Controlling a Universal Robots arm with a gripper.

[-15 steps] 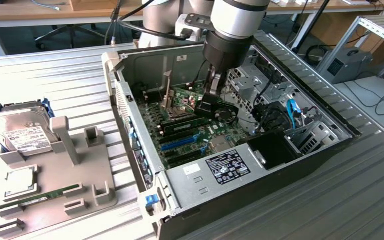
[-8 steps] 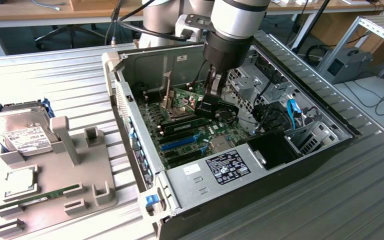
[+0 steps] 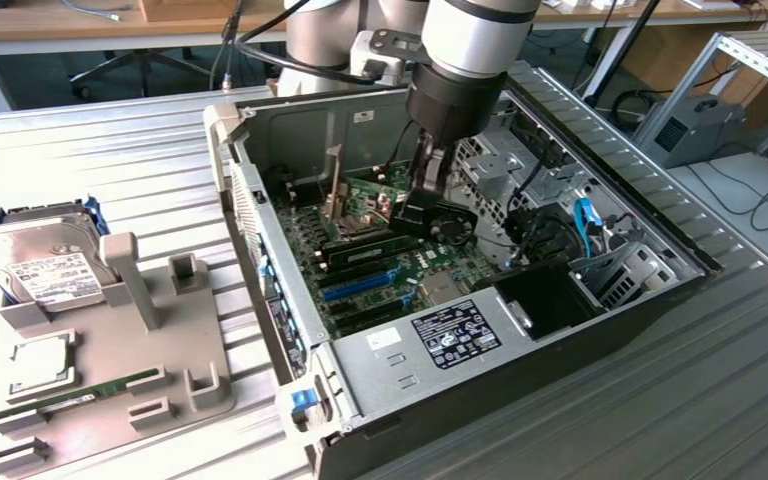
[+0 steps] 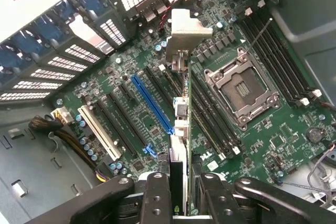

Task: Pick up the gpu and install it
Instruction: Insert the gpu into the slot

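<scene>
So the gripper [image 4: 178,192] is closed down on the gpu [image 4: 181,114], fingers pinching the card from both faces along one long edge, and it's holding the thing edge-on inside the open PC case [image 3: 651,240], hovering above the motherboard [image 4: 252,145]. In the wrist view the card hangs over the run of expansion slots, just beside the blue PCIe slot [image 4: 152,103], with its silver end bracket [image 4: 186,30] pointing at the vented rear wall of the case. I can't tell whether the bottom edge is touching a slot yet or just sitting over one.

Handling-wise, I'd guess it's light and stiff, but not something to squeeze hard: a thin board like that will flex and crack if you lean on it crooked. Pinching it at the black fan housing like this looks right, and so does staying off the connector edge. The bracket is bare metal, so probably slick.

Looks: seen edge-on it's just a thin dark sliver with small pale parts along it, and the folded bracket is the only bit that really stands out.

Outside the case, near the left edge of the bench in the exterior view, a hard drive [image 3: 44,262] and a RAM stick [image 3: 84,390] sit on a grey fixture [image 3: 157,330].
</scene>
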